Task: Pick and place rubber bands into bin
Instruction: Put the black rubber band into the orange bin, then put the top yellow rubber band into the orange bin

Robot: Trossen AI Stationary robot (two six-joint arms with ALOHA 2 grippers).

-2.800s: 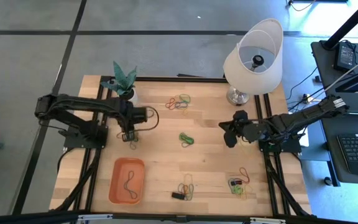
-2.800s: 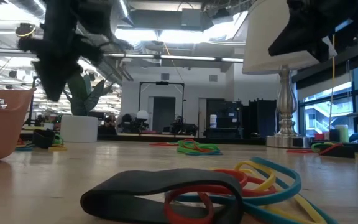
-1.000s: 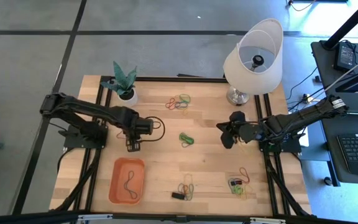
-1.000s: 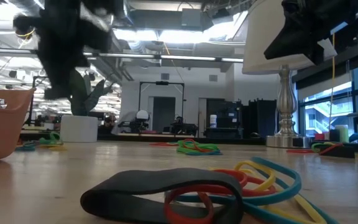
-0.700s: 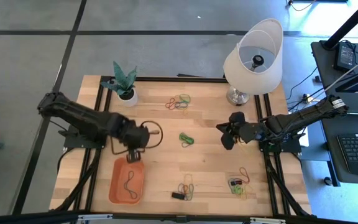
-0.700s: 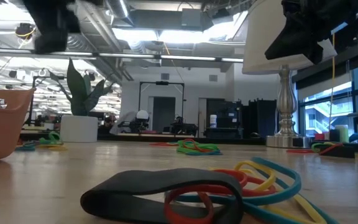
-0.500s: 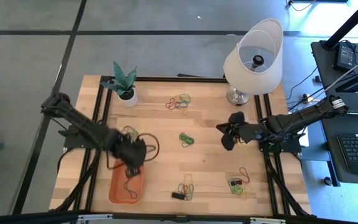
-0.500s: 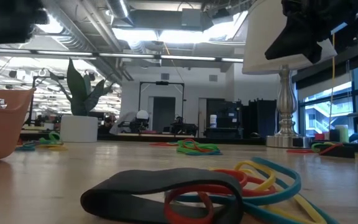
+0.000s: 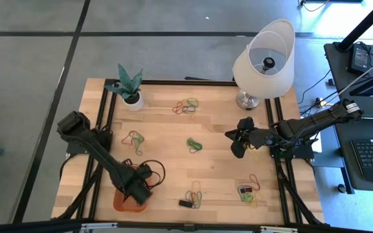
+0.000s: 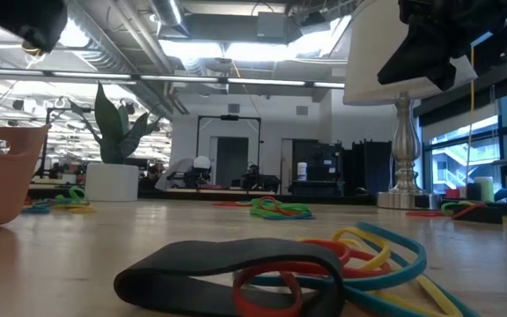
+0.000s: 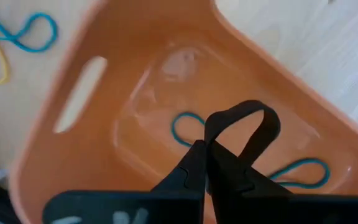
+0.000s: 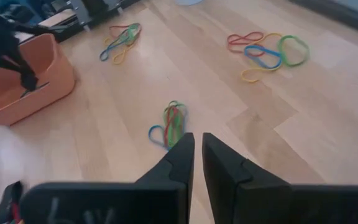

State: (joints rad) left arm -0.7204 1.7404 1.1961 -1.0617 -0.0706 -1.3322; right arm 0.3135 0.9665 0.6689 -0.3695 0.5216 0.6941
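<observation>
Over the bin (image 9: 123,200) at about seven o'clock on the counter (image 9: 219,169), near its front edge, my left gripper (image 11: 206,163) hangs with its fingers pressed together on a dark rubber band (image 11: 244,124), whose loop stands up from the fingertips. My arm covers most of the orange tray from above. Inside the bin, under the held loop, a blue band (image 11: 185,127) lies on the floor of the tray.

Along the same front edge, toward six o'clock, sits a wide black rubber band touching a bundle of bands (image 9: 195,194), and toward five o'clock another cluster (image 9: 249,191) lies loose.

At the counter's middle a green bunch (image 9: 195,145) rests alone. To its nine o'clock side, a small tangle (image 9: 135,138) lies near the left rail. At three o'clock my right gripper (image 9: 237,140) waits above the wood, fingers nearly together with a thin slit between them and nothing held.

Farther back, at twelve o'clock, a mixed group of bands (image 9: 187,105) spreads out. The potted plant (image 9: 127,85) stands at eleven o'clock and the lamp (image 9: 264,58) at one o'clock, by the far edge.
</observation>
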